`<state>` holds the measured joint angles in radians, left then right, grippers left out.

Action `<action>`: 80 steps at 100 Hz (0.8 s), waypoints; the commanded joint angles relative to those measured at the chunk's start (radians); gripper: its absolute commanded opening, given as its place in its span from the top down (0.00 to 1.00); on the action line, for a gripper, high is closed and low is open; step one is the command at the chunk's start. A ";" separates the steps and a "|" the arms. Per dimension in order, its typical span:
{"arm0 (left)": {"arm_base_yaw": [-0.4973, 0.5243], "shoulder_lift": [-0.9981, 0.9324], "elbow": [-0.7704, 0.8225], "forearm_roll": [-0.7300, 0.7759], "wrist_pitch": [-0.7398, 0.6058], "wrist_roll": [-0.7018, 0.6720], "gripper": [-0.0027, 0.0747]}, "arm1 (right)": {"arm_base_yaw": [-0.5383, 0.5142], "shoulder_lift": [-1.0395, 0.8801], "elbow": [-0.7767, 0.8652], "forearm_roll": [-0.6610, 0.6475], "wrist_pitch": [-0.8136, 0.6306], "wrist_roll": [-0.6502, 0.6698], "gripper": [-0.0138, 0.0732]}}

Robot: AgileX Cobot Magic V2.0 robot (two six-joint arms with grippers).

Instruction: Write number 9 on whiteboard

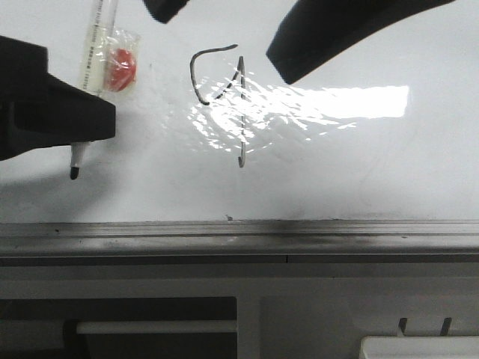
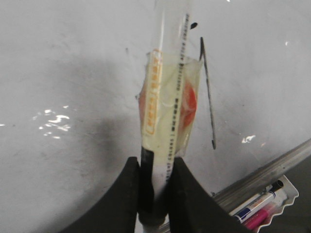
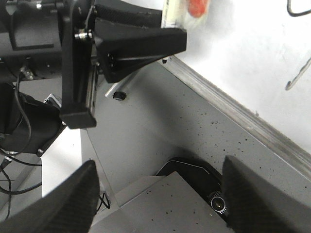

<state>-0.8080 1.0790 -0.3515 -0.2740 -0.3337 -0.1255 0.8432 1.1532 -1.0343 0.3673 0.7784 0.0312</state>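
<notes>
The number 9 [image 1: 224,97] is drawn in thin dark strokes on the whiteboard [image 1: 359,172], with an open loop and a long stem ending in a hook. Its stem also shows in the left wrist view [image 2: 209,97] and the right wrist view [image 3: 299,77]. My left gripper [image 1: 90,127] is left of the 9 and shut on a marker [image 2: 155,189]. The marker's dark tip [image 1: 75,170] points toward the board's near edge. My right gripper [image 1: 224,48] is held up high over the area in front of the board's near edge, open and empty [image 3: 160,199].
A clear plastic packet with a red piece [image 1: 120,67] and a clear printed strip are on the marker in my left gripper. A grey metal rail [image 1: 239,232] edges the board. A tray holds spare markers [image 2: 262,206]. A white box [image 1: 419,348] sits below at the right.
</notes>
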 commanded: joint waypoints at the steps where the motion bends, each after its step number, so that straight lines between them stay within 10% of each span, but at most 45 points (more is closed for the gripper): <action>1: 0.006 0.011 -0.031 -0.090 -0.080 0.007 0.99 | -0.002 -0.015 -0.029 0.014 -0.052 -0.006 0.31; 80: 0.006 0.091 -0.031 -0.211 -0.107 0.003 0.99 | -0.002 -0.015 -0.029 0.025 -0.038 -0.001 0.31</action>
<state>-0.8036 1.1772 -0.3557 -0.4632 -0.3903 -0.1236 0.8432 1.1532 -1.0343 0.3731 0.7784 0.0330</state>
